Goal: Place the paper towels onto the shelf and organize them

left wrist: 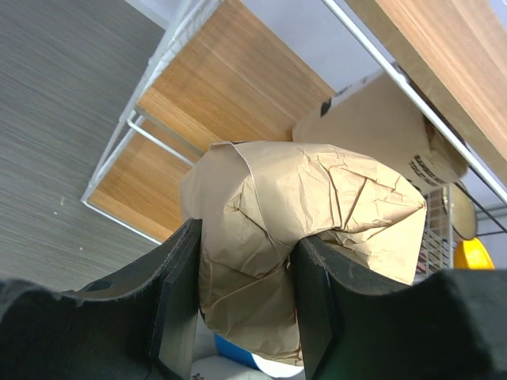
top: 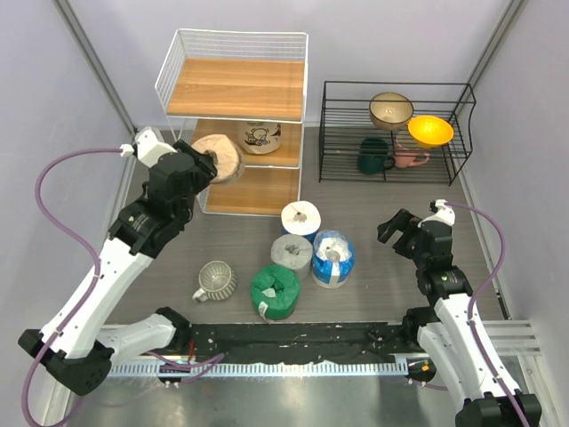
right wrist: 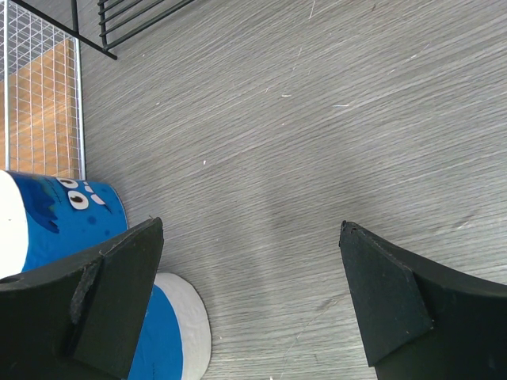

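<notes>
"How far along is it getting?"

"About a third, I'm guessing. One tan roll (top: 260, 136) is already sitting on the middle board of the shelf (top: 236, 89). The left gripper (left wrist: 247, 269) is squeezing a second tan roll (top: 222, 160), its fingers (left wrist: 178, 301) pressing into the crumpled wrapper on both sides."

"Where is it holding that one?"

"At the left front edge of the middle tier, just beside the shelved one. I can't tell whether it's touching the board or hanging over it."

"And the others?"

"Four are waiting on the table (top: 373, 196) in front of the shelf: the white-blue roll (top: 300, 218), the grey roll (top: 292, 253), the blue-white roll (top: 332, 258) and the green roll (top: 275, 290), all bunched together. The top and bottom boards are looking bare from here."

"Is the other arm doing anything?"

"The right gripper (top: 397, 233) is hovering over the table near the blue-white roll, jaws spread wide and grasping nothing. Most of the job is lying ahead, I'd say, and the tidying too."
</notes>
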Controlling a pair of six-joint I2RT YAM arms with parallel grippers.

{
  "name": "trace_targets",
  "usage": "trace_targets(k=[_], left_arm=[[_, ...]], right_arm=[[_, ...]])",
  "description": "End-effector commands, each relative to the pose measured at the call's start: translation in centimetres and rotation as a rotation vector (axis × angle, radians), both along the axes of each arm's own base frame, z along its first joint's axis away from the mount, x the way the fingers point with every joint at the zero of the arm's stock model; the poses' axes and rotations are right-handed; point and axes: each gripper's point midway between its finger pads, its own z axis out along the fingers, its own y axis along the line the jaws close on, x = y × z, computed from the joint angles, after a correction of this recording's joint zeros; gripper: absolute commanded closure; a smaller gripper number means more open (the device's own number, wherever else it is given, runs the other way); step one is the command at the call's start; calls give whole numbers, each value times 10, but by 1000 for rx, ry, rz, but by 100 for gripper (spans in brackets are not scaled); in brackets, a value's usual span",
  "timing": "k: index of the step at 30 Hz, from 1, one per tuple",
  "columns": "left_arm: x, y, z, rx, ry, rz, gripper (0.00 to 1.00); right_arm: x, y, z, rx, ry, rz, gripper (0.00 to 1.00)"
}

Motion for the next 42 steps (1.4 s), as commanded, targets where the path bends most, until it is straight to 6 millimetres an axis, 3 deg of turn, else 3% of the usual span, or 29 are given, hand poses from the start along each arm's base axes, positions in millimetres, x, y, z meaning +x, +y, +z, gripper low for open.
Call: trace_targets(k=[1, 11, 23, 34, 42], left_arm=[[10, 14, 44, -53, -128, 56, 52], [30, 27, 51, -63, -132, 77, 51], [59, 22, 41, -50, -93, 63, 51], [80, 23, 57, -55, -120, 67, 51], [88, 20, 50, -70, -120, 71, 51]], right_arm=[[6, 1, 12, 6, -48, 1, 1], [5, 1, 10, 6, -43, -1, 1], [6, 1, 10, 3, -42, 0, 1], [6, 1, 10, 3, -40, -1, 1], [7, 1, 11, 0, -42, 2, 1]])
